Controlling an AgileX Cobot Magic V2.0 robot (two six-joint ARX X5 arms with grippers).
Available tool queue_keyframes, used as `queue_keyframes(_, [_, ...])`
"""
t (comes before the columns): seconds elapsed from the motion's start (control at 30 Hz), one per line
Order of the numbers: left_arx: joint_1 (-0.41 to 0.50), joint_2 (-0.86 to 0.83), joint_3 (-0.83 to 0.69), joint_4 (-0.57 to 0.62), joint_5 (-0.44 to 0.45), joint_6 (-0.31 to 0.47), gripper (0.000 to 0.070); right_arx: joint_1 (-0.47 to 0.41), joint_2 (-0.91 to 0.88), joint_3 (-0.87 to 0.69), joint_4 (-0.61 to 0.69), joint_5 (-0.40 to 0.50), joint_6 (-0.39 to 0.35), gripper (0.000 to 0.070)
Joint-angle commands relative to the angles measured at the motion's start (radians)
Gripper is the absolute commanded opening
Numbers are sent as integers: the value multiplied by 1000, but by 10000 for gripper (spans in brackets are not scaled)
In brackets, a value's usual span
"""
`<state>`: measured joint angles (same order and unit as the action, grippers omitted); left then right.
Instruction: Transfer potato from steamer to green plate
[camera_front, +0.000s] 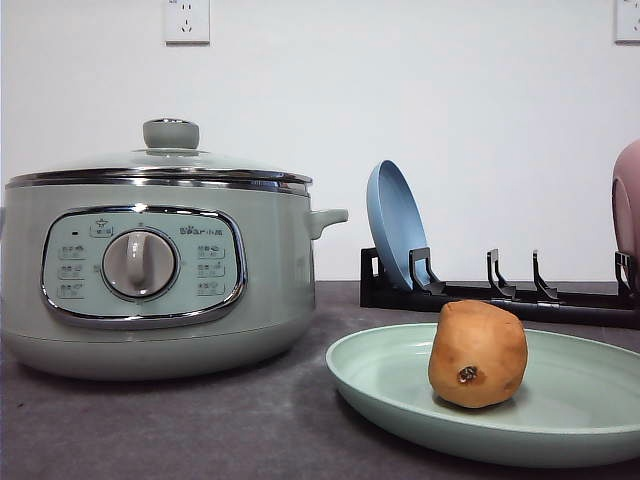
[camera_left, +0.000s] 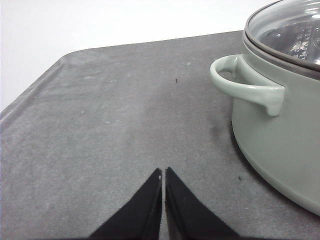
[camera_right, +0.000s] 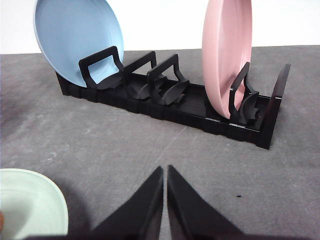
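Front view: orange-brown egg-shaped potato (camera_front: 478, 354) on pale mint-green round plate (camera_front: 560, 420), beside lidded sage-green steamer (camera_front: 160, 260). Wrist views: left hand (camera_left: 163, 172), right hand (camera_right: 165, 170) both pinched closed, empty.

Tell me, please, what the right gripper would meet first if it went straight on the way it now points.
Probably the black dish rack, in the empty slots between the blue plate and the pink plate. The right gripper is shut; bare table lies before it. Depth is unclear.

Bright, even light; soft shadows under the steamer (camera_front: 160, 280), glare on its lid, sharp focus
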<state>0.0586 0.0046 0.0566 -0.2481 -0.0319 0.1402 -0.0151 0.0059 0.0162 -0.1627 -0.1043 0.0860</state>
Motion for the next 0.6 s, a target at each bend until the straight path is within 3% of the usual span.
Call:
queue_keyframes(0.0, [0, -1, -20, -6, -6, 4, 2, -2, -3, -5, 6, 1, 11, 0])
queue_keyframes(0.57, [0, -1, -20, -6, -6, 4, 2, -2, -3, -5, 6, 1, 11, 0])
